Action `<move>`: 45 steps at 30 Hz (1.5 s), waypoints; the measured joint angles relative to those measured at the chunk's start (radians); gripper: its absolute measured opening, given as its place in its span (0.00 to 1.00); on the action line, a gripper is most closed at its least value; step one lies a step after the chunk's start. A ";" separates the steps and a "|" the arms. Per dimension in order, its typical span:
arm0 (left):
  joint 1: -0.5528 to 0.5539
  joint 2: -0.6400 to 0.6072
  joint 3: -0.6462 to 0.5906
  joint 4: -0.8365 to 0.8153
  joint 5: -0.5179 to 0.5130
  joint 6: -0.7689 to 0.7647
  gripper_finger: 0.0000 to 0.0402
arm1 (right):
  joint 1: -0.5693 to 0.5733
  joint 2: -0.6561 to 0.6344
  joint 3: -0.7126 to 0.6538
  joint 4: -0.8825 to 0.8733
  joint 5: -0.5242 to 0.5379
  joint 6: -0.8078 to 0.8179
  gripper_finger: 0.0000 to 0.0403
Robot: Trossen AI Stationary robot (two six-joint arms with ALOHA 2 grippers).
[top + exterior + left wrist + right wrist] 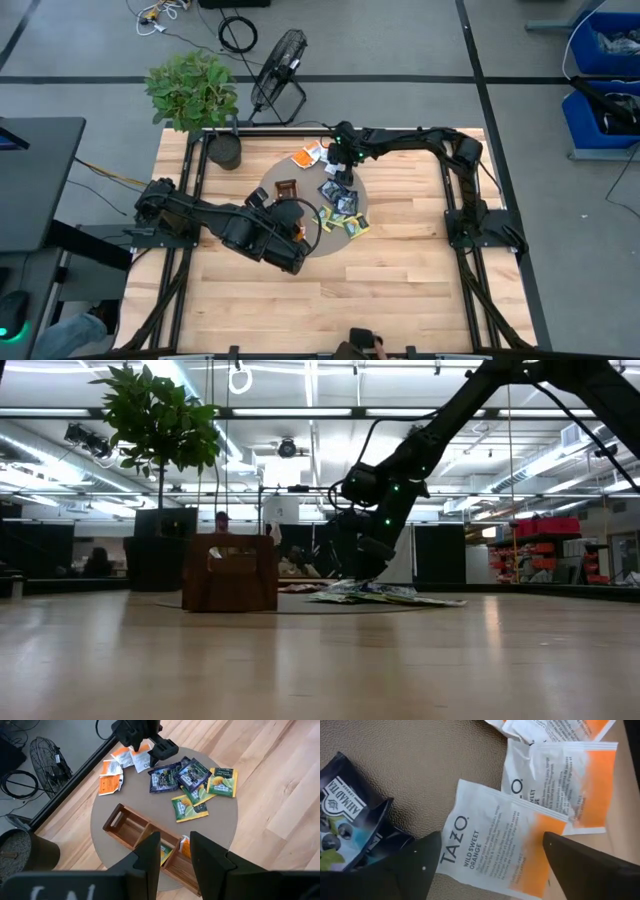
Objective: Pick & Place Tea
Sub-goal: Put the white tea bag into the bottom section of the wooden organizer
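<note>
right gripper (485,865) is low over the far side of the round grey mat (300,215), jaws wide apart, straddling an orange-and-white sachet (497,837) lying flat on the mat; more orange-and-white sachets (570,785) just beside it, a dark blue sachet (350,820) on its other side. left gripper (175,852) hangs above the wooden tray (132,827) on the mat's left part, jaws part-way apart w/ nothing between them; tray's end compartments near the gripper already hold sachets. rest of the tea: dark blue pile (175,775) mid-mat, yellow-green sachets (205,792) at its right near edge. potted plant (195,95) at table's far left corner.
</note>
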 joint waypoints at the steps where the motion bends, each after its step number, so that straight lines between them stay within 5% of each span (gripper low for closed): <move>1: 0.000 0.000 0.000 0.000 0.000 0.000 0.27 | 0.000 0.000 0.000 -0.001 -0.001 0.000 0.86; 8: 0.000 0.000 0.000 0.000 0.000 0.000 0.27 | 0.001 0.001 0.000 -0.008 0.007 -0.001 0.61; 20: -0.001 0.000 0.000 0.002 0.000 0.000 0.27 | 0.002 -0.001 0.000 -0.032 0.012 -0.010 0.05; 30: -0.002 0.000 0.000 0.002 0.000 0.000 0.27 | 0.018 -0.034 -0.005 -0.073 0.025 -0.026 0.00; 39: -0.002 0.000 0.000 0.002 0.002 0.000 0.27 | 0.018 -0.191 -0.004 -0.135 0.024 -0.052 0.00; 45: -0.001 0.000 0.000 0.002 0.015 0.024 0.27 | 0.053 -0.337 -0.004 -0.279 -0.138 -0.019 0.00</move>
